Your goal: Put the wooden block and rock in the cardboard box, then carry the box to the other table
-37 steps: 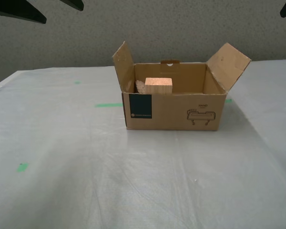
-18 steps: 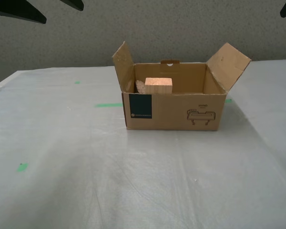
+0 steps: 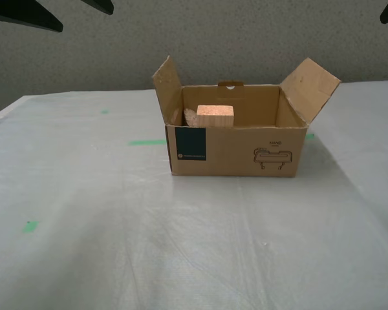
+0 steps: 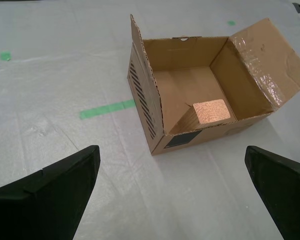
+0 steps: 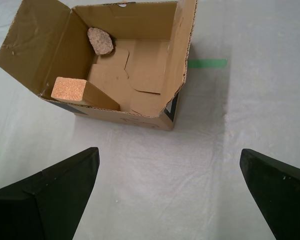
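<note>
Both end effectors, my first gripper (image 5: 167,187) and second gripper (image 4: 172,187), hang released above the bench (image 3: 84,213) near the cardboard box (image 3: 236,150), which holds wooden block (image 3: 215,116) and rock (image 5: 100,41); light but flexible, best squeezed by opposite side walls.

Exterior view: low and level, facing the printed front of the brown corrugated cardboard box (image 3: 236,139) across the white-sheeted tabletop (image 3: 181,245), at middling range, wall behind. Second wrist view: high, angled down at the same box (image 4: 210,90) from one end, my second claw (image 4: 172,192) spread wide at the frame's foot. First wrist view: also high and tilted down, from the opposite end (image 5: 115,65), my first claw (image 5: 167,190) likewise spread; all three share the box's open interior.
</note>
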Motion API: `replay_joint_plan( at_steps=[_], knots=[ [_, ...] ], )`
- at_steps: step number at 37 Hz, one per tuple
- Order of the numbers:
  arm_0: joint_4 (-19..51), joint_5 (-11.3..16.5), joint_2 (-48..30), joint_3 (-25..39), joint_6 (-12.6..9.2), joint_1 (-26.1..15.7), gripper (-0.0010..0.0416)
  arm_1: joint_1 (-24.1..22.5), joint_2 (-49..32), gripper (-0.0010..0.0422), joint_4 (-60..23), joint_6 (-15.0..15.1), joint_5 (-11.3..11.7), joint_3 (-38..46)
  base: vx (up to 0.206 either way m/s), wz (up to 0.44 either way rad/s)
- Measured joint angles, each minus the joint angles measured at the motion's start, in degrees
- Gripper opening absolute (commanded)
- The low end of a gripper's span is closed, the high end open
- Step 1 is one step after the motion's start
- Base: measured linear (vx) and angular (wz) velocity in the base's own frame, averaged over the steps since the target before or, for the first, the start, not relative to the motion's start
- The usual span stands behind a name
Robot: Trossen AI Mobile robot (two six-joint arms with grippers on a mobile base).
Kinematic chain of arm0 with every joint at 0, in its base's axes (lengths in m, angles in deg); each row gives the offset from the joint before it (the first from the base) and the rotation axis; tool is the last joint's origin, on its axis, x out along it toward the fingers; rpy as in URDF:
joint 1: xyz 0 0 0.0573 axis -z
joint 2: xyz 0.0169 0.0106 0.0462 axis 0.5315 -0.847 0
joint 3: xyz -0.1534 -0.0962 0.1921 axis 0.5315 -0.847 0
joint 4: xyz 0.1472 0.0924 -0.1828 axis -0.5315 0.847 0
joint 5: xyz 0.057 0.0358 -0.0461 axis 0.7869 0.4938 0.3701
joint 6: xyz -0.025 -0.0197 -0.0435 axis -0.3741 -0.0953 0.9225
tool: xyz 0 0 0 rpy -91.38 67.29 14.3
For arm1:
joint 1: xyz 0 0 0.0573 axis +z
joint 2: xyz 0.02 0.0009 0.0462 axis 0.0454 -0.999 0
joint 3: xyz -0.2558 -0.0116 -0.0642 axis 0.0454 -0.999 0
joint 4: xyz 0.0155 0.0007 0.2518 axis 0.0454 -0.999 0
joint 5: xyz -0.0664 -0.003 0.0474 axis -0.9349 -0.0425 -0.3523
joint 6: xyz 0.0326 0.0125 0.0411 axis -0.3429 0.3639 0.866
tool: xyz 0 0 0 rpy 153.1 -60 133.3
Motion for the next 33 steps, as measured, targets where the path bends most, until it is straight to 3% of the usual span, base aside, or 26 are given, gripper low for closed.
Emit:
replay_joint_plan(
  at_steps=[33],
  knots=[
    [0.0, 0.0, 0.0, 0.0, 0.0, 0.0, 0.0394, 0.0, 0.0, 0.0398, 0.0, 0.0, 0.0, 0.0, 0.0, 0.0]
  ],
)
